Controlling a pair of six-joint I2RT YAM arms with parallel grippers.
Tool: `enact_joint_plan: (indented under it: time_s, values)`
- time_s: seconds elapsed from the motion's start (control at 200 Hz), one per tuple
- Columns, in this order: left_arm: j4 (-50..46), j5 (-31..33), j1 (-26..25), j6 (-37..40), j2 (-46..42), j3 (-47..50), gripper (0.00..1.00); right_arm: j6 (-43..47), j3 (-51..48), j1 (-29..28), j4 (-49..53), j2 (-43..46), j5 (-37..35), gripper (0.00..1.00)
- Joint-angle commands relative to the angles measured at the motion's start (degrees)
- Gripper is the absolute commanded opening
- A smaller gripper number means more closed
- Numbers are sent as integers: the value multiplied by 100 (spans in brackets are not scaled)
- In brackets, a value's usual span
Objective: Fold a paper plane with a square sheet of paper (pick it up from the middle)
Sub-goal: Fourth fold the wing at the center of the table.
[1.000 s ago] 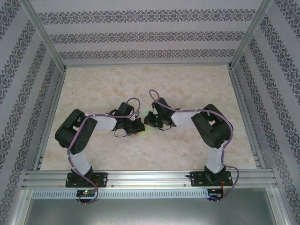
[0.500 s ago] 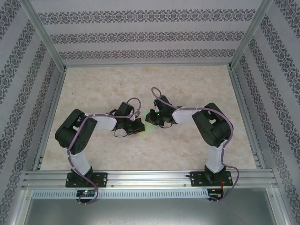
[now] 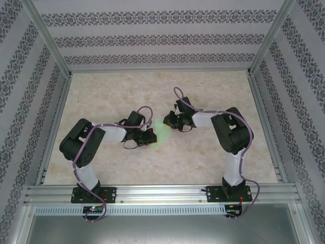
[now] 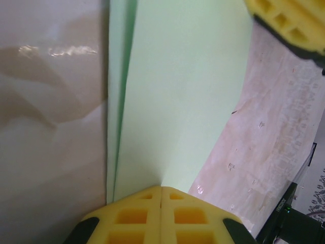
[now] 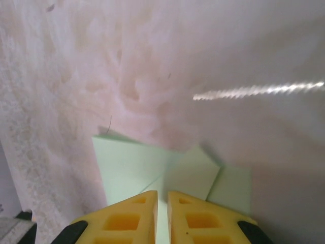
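Near edge: both arm bases sit on the aluminium rail (image 3: 162,189), left arm (image 3: 84,147) and right arm (image 3: 231,134) elbowed outward, wrists turned in toward table centre.

Left gripper (image 3: 150,137): in the left wrist view its (image 4: 161,189) yellow pads are pressed flat together with no gap, clamped on the near end of the paper sheet (image 4: 183,91). The sheet runs away from the tips. Along its left edge two layers stand slightly apart, with a darker green slit between them.

Right gripper (image 3: 169,122): in the right wrist view its (image 5: 161,195) pads stand slightly apart, with a narrow slit and green visible through it. Can't tell if they touch the paper. One of its yellow fingers (image 4: 287,20) sits at the sheet's far right corner in the left wrist view.

Paper sheet (image 3: 162,130): pale mint, mid-table, between the two grippers. From the right wrist it (image 5: 132,168) is partly folded, with overlapping angular flaps lying on the surface.

Table (image 3: 152,91): beige marbled top, glossy, with a glare streak in the right wrist view.

Far side: patterned wall panels (image 3: 157,38) in an aluminium frame.
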State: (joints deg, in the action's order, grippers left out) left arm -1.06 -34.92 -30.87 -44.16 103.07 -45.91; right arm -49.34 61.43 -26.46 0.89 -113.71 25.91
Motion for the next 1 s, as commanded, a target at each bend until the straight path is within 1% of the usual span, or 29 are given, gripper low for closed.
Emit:
enact_joint_plan:
  time_s: [0.0, 0.155, 0.305, 0.405, 0.525, 0.689, 0.789, 0.894, 0.994]
  values:
    - [-889, 651, -57, 122, 354, 368, 1, 232, 153, 344, 133, -337, -695, 15]
    - [-880, 610, -52, 122, 376, 366, 1, 223, 287, 556, 124, -316, -528, 15]
    - [-975, 626, -53, 186, 390, 325, 1, 413, 515, 668, 478, -55, -546, 16]
    - [-983, 616, -53, 171, 379, 321, 1, 444, 496, 636, 503, 199, -437, 18]
    - [-1032, 648, -51, 191, 365, 271, 1, 418, 319, 373, 425, 477, -376, 18]
    - [-998, 654, -51, 185, 354, 301, 1, 278, 1, -85, 220, 707, -490, 19]
    - [-998, 642, -51, 194, 351, 287, 1, 159, -143, -319, 7, 711, -439, 19]
    - [-958, 652, -51, 187, 320, 334, 1, 155, -174, -541, -3, 643, -453, 19]
    - [-962, 666, -54, 197, 333, 347, 1, 128, -276, -573, -46, 492, -603, 19]
